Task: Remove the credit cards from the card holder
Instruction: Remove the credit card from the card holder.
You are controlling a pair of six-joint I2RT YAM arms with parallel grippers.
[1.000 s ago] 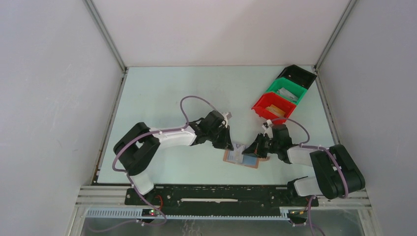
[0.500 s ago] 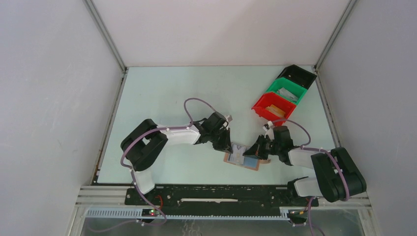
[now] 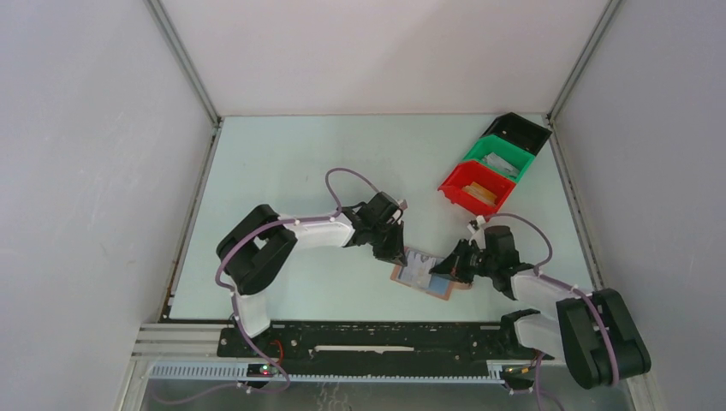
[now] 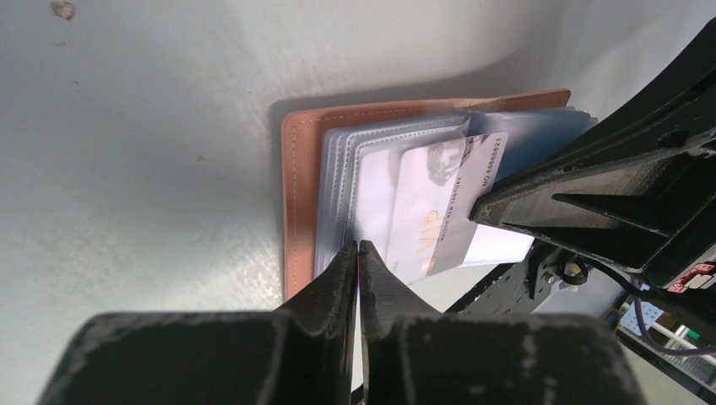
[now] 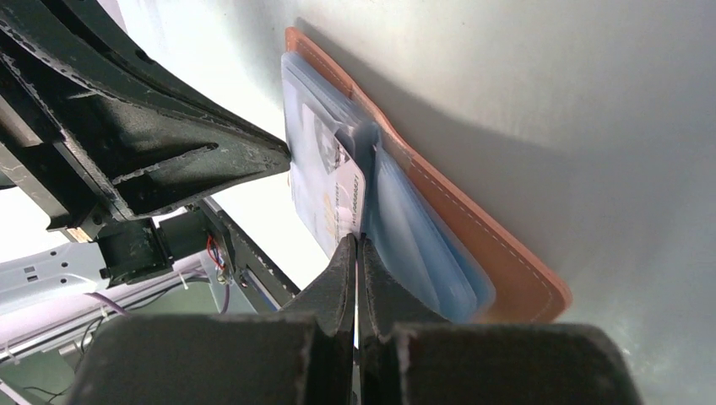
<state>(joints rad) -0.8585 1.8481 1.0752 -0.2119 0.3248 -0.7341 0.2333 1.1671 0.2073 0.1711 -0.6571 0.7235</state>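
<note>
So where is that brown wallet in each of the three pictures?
Top: wallet just below centre, slightly right.
Left wrist: centre to upper right.
Right wrist: a diagonal from top centre to lower right.
Shared landmark: the pale card sticking out of it.

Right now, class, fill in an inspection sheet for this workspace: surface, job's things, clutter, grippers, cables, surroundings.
Surface: pale table, lightly speckled.
Job's things: brown card holder lying open; pale card partly out of its sleeve; other cards not made out.
Clutter: red bin, green bin, black bin, far right.
Grippers: left gripper shut, tips at the sleeves' edge; right gripper shut on the pale card.
Cables: purple cables loop along both arms.
Surroundings: white walls, metal frame.
</note>
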